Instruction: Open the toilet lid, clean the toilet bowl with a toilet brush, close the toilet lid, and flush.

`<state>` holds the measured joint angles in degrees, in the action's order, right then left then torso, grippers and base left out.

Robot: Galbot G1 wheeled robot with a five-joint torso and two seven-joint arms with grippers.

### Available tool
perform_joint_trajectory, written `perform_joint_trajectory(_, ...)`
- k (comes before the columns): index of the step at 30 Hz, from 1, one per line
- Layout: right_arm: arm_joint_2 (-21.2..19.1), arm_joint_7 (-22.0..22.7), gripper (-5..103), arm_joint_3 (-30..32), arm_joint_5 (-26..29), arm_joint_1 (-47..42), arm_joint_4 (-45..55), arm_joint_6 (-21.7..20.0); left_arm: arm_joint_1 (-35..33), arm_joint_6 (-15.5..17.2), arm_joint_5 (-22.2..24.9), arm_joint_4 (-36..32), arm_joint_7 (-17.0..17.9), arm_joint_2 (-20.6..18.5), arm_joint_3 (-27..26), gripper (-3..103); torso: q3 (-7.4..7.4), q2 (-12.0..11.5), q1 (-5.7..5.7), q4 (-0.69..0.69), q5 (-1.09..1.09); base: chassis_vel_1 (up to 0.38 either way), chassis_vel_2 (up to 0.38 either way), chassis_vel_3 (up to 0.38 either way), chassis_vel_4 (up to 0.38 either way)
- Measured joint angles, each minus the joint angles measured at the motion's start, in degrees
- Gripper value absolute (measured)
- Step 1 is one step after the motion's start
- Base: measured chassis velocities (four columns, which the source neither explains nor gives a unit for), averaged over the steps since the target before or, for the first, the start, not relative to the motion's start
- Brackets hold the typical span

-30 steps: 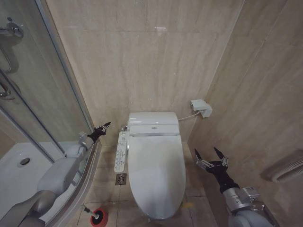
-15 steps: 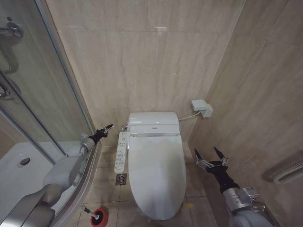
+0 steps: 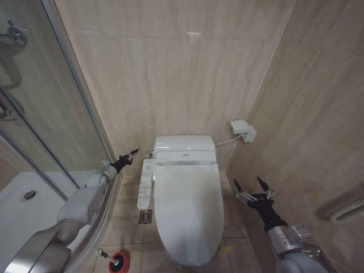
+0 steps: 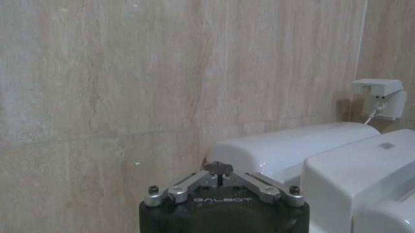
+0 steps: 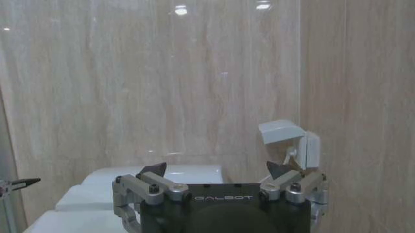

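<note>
Our left hand (image 3: 132, 153) is clenched, empty, just beside the control panel (image 3: 146, 182); our right hand (image 3: 252, 190) hangs released beyond the closed toilet lid (image 3: 187, 205). The toilet brush (image 3: 116, 261) stands in front of us, to the left, on the floor. Clenched fingers may slip off the lid's rim.

Toilet lid (image 3: 187, 213) down over the bowl, centre, against rear wall; control panel (image 3: 146, 183) along its left side; floor drain (image 3: 145, 215) just below panel; toilet brush (image 3: 115, 260) on floor front-left; wall socket (image 3: 243, 130) rear right; shower tray (image 3: 23, 205) far left
</note>
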<state>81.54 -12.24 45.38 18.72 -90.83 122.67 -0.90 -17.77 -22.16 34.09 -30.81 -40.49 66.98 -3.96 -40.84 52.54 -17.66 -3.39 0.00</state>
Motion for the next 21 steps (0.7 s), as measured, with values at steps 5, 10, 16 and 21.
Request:
perform_joint_trajectory(5,0.00,0.00,100,0.00,0.00,0.00,0.00,0.00,0.05,-0.02,0.05,0.34,-0.72,-0.05,0.00,0,0.00,0.00,0.00,0.00,0.00,0.000,0.000,0.000,0.000)
perform_joint_trajectory(10,0.00,0.00,100,0.00,0.00,0.00,0.00,0.00,0.59,-0.24,0.09,1.26,-1.38,0.00,-0.03,0,0.00,0.00,0.02,0.00,0.00,0.000,0.000,0.000,0.000)
perform_joint_trajectory(16,0.00,0.00,100,0.00,0.00,0.00,0.00,0.00,0.61,-0.28,0.12,1.35,-1.43,0.26,-0.06,0,0.00,0.01,0.02,0.00,0.00,0.000,0.000,0.000,0.000)
perform_joint_trajectory(21,0.00,0.00,100,0.00,0.00,-0.01,0.00,0.00,0.42,-0.45,0.13,1.49,-1.43,0.60,-0.24,0,0.01,0.01,0.03,0.00,0.00,-0.048,0.049,0.027,-0.046)
